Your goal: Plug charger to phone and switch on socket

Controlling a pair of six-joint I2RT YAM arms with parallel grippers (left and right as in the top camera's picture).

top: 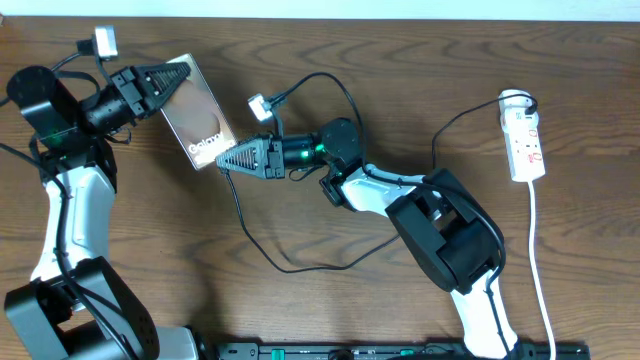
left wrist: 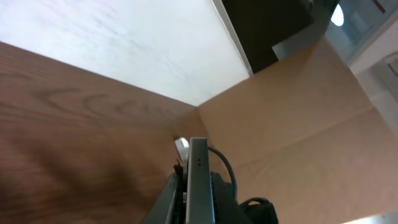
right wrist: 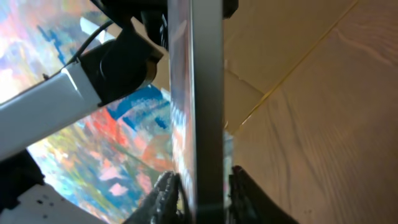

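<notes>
The phone (top: pixel 195 110), brownish with white lettering, is held tilted above the table at the back left. My left gripper (top: pixel 175 80) is shut on its upper end, and the phone's thin edge (left wrist: pixel 199 180) runs up between the fingers in the left wrist view. My right gripper (top: pixel 225 160) sits at the phone's lower end. Its fingers stand on either side of the phone's edge (right wrist: pixel 205 93), with a narrow gap at the right finger (right wrist: pixel 239 180). The charger's black cable (top: pixel 290 268) loops across the table towards the socket (top: pixel 525 140). The charger's tip is hidden behind the right gripper.
The white socket lies at the far right with its white cord (top: pixel 540 260) trailing to the front edge. A wrist camera lead with a white plug (top: pixel 260 105) arches above the right gripper. A black rail (top: pixel 400 350) runs along the front. A cardboard wall (left wrist: pixel 298 124) shows beyond the table.
</notes>
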